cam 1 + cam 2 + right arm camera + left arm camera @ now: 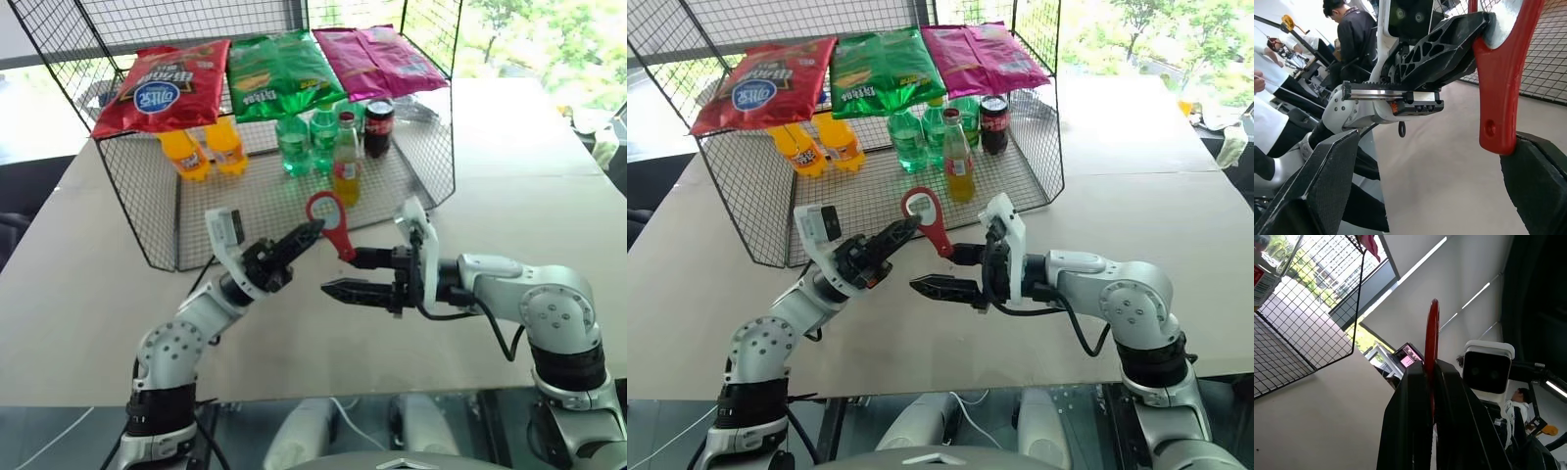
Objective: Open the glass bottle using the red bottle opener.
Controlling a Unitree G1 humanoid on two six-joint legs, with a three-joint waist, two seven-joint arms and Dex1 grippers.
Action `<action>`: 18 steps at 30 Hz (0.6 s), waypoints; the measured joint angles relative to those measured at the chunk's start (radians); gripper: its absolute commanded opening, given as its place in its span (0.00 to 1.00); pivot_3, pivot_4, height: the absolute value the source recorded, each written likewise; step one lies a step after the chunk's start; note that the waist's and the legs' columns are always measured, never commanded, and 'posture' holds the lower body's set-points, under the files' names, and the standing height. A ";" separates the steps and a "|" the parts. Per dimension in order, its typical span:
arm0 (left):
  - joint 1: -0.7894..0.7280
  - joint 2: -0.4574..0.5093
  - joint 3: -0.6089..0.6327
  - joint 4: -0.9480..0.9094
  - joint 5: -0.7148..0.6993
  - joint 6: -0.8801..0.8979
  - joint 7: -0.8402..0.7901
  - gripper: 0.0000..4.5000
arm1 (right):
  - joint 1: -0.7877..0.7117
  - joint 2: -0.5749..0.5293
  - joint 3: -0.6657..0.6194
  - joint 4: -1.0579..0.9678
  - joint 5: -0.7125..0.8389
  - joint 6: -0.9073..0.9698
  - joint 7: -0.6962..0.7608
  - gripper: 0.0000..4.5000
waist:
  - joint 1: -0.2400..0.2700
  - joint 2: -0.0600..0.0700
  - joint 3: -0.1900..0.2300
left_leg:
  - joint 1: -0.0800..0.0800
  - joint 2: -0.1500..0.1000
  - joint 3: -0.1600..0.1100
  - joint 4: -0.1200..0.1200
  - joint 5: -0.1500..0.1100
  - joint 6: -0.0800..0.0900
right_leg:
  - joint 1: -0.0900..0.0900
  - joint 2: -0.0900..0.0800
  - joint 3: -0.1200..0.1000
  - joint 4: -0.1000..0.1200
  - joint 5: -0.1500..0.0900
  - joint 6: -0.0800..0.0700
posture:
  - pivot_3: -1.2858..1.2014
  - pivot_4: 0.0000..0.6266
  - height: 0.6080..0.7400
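The left gripper (312, 231) is clamped on the red bottle opener (331, 223), pinching it at the ring-shaped head so that the ring stands up above the black fingers and the slim handle slants down toward the right arm, above the pale counter (88, 294). In the left wrist view the opener shows edge-on as a thin red strip rising from between the two closed fingers (1410, 426). The right gripper (345, 273) faces the left one with its jaws spread wide apart; the tip of the opener's handle lies just beside its upper finger (1537, 186), and whether the two touch cannot be told, while the lower finger stands well clear of it. The glass bottle (346, 161), with yellow-orange drink and a small red cap, stands upright inside the wire rack (147, 211) at the far side of the counter, behind the opener and apart from both grippers. Beside it in the rack stand three green bottles (306, 142), a dark cola bottle (378, 125) and two orange bottles (206, 149), and three snack bags (279, 70), red, green and pink, lie along the rack's top
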 measured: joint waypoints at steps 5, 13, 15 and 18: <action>0.000 -0.007 -0.002 0.000 -0.002 0.013 -0.025 0.00 | -0.005 -0.010 -0.005 0.020 0.012 0.013 -0.023 0.29 | 0.000 0.000 0.000 | 0.000 0.000 0.001 0.000 0.000 0.000 | -0.001 0.000 0.001 0.000 0.000 0.000 | 0.52 0.24 1.00; 0.003 -0.007 0.000 0.000 -0.017 0.025 -0.053 0.00 | -0.010 -0.014 -0.012 0.034 0.053 0.028 -0.033 0.02 | -0.001 0.000 0.000 | 0.000 0.000 0.002 0.000 0.000 0.000 | -0.001 0.000 0.002 0.001 0.000 0.000 | 0.52 0.24 1.00; 0.010 -0.003 -0.003 -0.001 -0.007 0.018 -0.070 0.00 | -0.010 -0.016 -0.010 0.034 0.060 0.031 -0.037 0.02 | -0.001 0.000 0.000 | 0.000 0.000 0.002 0.000 0.000 0.000 | -0.002 0.000 0.002 0.001 0.000 0.000 | 0.52 0.24 1.00; 0.018 0.002 -0.007 -0.002 0.038 -0.003 -0.085 0.16 | -0.005 -0.014 -0.003 0.034 0.060 0.040 -0.061 0.00 | -0.001 0.000 0.000 | 0.000 0.000 0.002 0.000 0.000 0.000 | -0.002 0.000 0.002 0.001 0.000 0.000 | 0.52 0.24 1.00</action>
